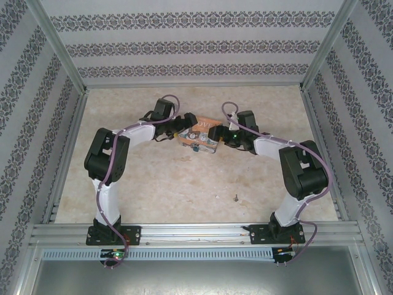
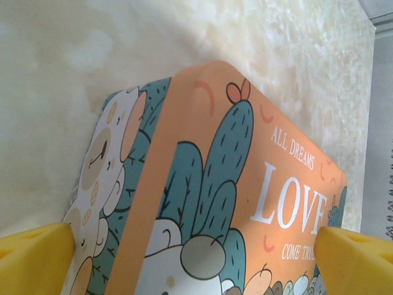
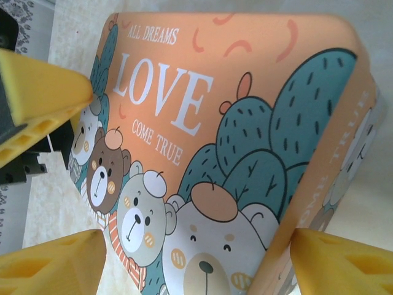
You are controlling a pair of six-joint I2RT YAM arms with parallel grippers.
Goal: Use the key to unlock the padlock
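The orange-rimmed "LOVE" tin (image 1: 199, 132) lies mid-table between both grippers. A tiny bluish padlock (image 1: 195, 147) sits at the tin's near edge, too small to make out in detail. The key (image 1: 236, 198) is a dark speck alone on the table, nearer the right arm's base. My left gripper (image 1: 182, 130) (image 2: 195, 239) is wide open and straddles the tin (image 2: 245, 178), with a yellow fingertip at each edge. My right gripper (image 1: 215, 134) (image 3: 199, 246) is open around the tin (image 3: 233, 123). Its right finger (image 3: 344, 264) is against the tin's side and its left finger (image 3: 55, 264) stands clear.
The table is a pale marbled surface (image 1: 153, 184) fenced by metal rails and patterned walls (image 1: 37, 110). One yellow finger of the left gripper (image 3: 43, 92) reaches in at the tin's far corner in the right wrist view. Both arm bases stand at the near rail (image 1: 196, 230).
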